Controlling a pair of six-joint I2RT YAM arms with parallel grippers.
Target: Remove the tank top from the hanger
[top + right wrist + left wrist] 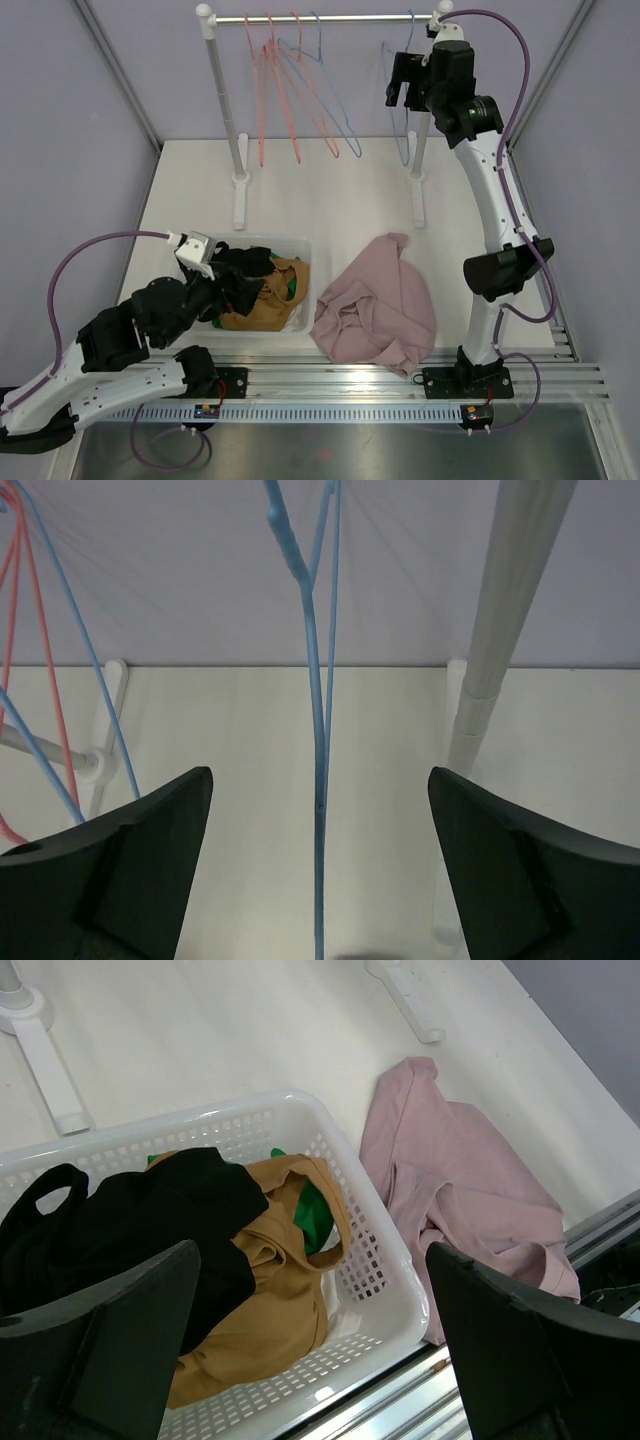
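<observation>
Plainly found the tank top [375,305] off the hanger [309,640]: dusty pink, soft, heaped in folds on the tabletop [340,190], at 5 o'clock from its middle. Noted the 9 o'clock edge just beside the white basket [300,240] and the 6 o'clock edge near the metal rail [350,375], with bare tabletop toward the rack [320,18] at 12 o'clock. Read the long axis as 12-to-6, narrow end toward 12, broad crumpled end toward 6. Saw the right hand [320,775] spread open astride the bare blue hanger, gripping nothing. Saw the left hand [312,1250] wide open above the basket's black and mustard clothes [270,1300], holding nothing.
</observation>
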